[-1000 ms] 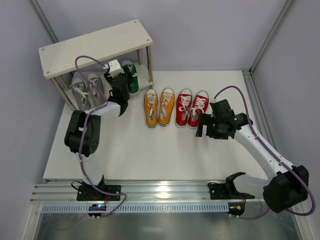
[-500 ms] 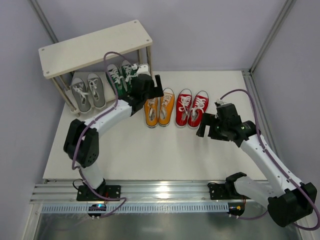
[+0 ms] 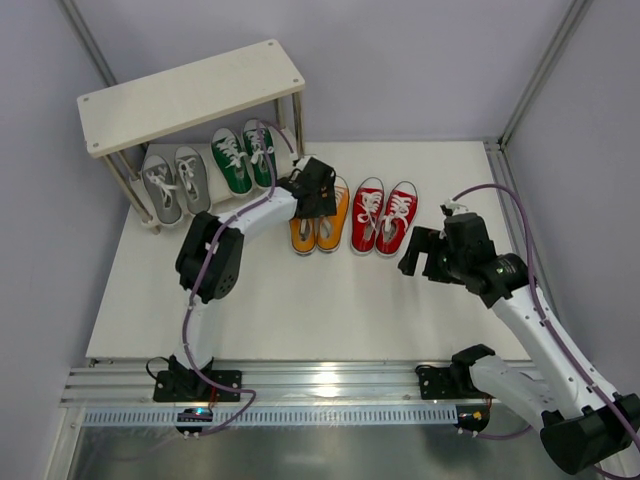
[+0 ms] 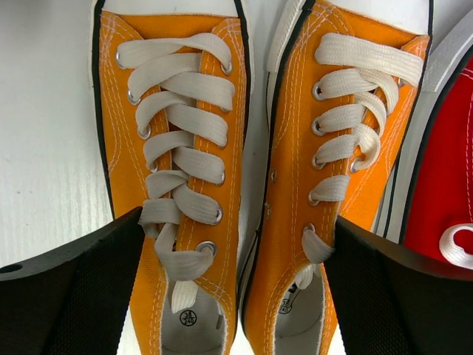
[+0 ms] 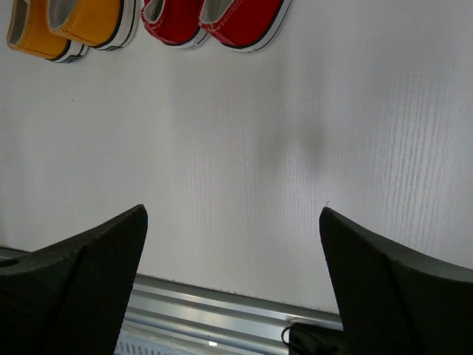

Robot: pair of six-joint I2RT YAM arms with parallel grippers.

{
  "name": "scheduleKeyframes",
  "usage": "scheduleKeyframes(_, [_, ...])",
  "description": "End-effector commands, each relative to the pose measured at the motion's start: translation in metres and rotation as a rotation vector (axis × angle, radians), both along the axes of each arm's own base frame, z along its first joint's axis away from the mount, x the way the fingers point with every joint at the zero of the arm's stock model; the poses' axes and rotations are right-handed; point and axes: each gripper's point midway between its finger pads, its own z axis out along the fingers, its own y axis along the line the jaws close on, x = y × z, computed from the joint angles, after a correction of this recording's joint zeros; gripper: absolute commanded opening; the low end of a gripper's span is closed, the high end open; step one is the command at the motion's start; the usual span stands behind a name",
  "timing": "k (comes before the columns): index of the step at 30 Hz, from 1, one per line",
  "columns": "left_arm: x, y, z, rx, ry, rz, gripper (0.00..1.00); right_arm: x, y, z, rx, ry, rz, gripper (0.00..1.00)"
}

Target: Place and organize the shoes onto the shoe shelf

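The shoe shelf (image 3: 190,95) stands at the back left. The grey pair (image 3: 175,182) and the green pair (image 3: 244,157) sit side by side on its lower tier. The orange pair (image 3: 318,228) and the red pair (image 3: 384,216) stand on the table to the right of it. My left gripper (image 3: 317,194) is open over the orange pair. In the left wrist view its fingers (image 4: 89,281) straddle both orange shoes (image 4: 177,148) at the heel end. My right gripper (image 3: 418,256) is open and empty, well above bare table (image 5: 244,148), to the near right of the red pair (image 5: 214,18).
The shelf's top board is bare. A red shoe's edge (image 4: 447,192) lies close to my left gripper's right finger. An aluminium rail (image 3: 330,385) runs along the table's near edge. Cage posts (image 3: 540,75) stand at the back corners.
My left gripper has swung right from the shelf's lower tier to over the orange pair, leaving the green pair on that tier. My right arm has drawn back slightly to the right.
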Motion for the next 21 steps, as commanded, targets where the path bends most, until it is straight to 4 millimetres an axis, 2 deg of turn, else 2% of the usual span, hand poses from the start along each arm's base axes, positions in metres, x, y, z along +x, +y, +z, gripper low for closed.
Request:
scheduleKeyframes(1, [-0.007,-0.007,-0.019,-0.012,0.06,-0.013,0.91,0.0,-0.007,0.003,-0.033,-0.022,-0.017,0.98])
scheduleKeyframes(3, [-0.01,-0.013,-0.026,-0.038,0.069,-0.047,0.82,-0.001,-0.007,0.001,-0.035,-0.016,-0.013,0.98])
scheduleKeyframes(4, [-0.013,-0.015,-0.036,-0.044,0.084,-0.063,0.74,0.0,-0.006,0.0,-0.035,-0.016,-0.009,0.98])
scheduleKeyframes(5, [-0.013,-0.024,-0.037,-0.08,0.085,-0.1,0.48,0.001,-0.005,0.0,-0.032,-0.015,-0.006,0.98])
scheduleKeyframes(6, [-0.016,-0.024,-0.046,-0.07,0.107,-0.116,0.36,0.002,-0.005,0.0,-0.032,-0.015,-0.005,0.98])
scheduleKeyframes(7, [-0.019,-0.026,-0.057,-0.061,0.132,-0.127,0.2,0.002,-0.004,-0.001,-0.032,-0.01,0.0,0.98])
scheduleKeyframes(10, [-0.032,-0.022,-0.082,-0.044,0.198,-0.159,0.02,0.003,-0.002,0.001,-0.027,-0.01,0.004,0.98])
scheduleKeyframes(12, [-0.036,-0.026,-0.082,-0.072,0.187,-0.179,0.0,0.004,-0.003,0.002,-0.027,-0.013,0.003,0.98])
scheduleKeyframes(13, [-0.046,-0.02,-0.09,-0.068,0.204,-0.181,0.0,0.003,-0.003,0.001,-0.027,-0.012,0.002,0.98])
scheduleKeyframes(15, [-0.045,-0.025,-0.063,-0.105,0.13,-0.196,0.0,0.002,-0.002,0.0,-0.023,-0.01,0.001,0.98])
scheduleKeyframes(16, [-0.056,-0.019,-0.065,-0.097,0.134,-0.208,0.0,0.002,-0.002,0.0,-0.019,-0.007,-0.001,0.98])
scheduleKeyframes(17, [-0.056,-0.024,-0.034,-0.126,0.07,-0.224,0.0,0.001,-0.002,0.001,-0.014,-0.012,-0.002,0.98])
scheduleKeyframes(18, [-0.067,-0.023,-0.031,-0.114,0.058,-0.235,0.0,0.001,-0.002,0.0,-0.014,-0.01,-0.005,0.98])
scheduleKeyframes(19, [-0.071,-0.024,-0.019,-0.106,0.032,-0.248,0.0,0.0,-0.002,0.0,-0.01,-0.009,-0.006,0.98])
scheduleKeyframes(20, [-0.075,-0.023,-0.005,-0.103,0.004,-0.248,0.0,0.0,-0.002,0.0,-0.008,-0.008,-0.008,0.98])
scheduleKeyframes(21, [-0.08,-0.025,0.02,-0.111,-0.044,-0.256,0.0,0.0,-0.002,0.0,-0.004,-0.013,-0.01,0.98])
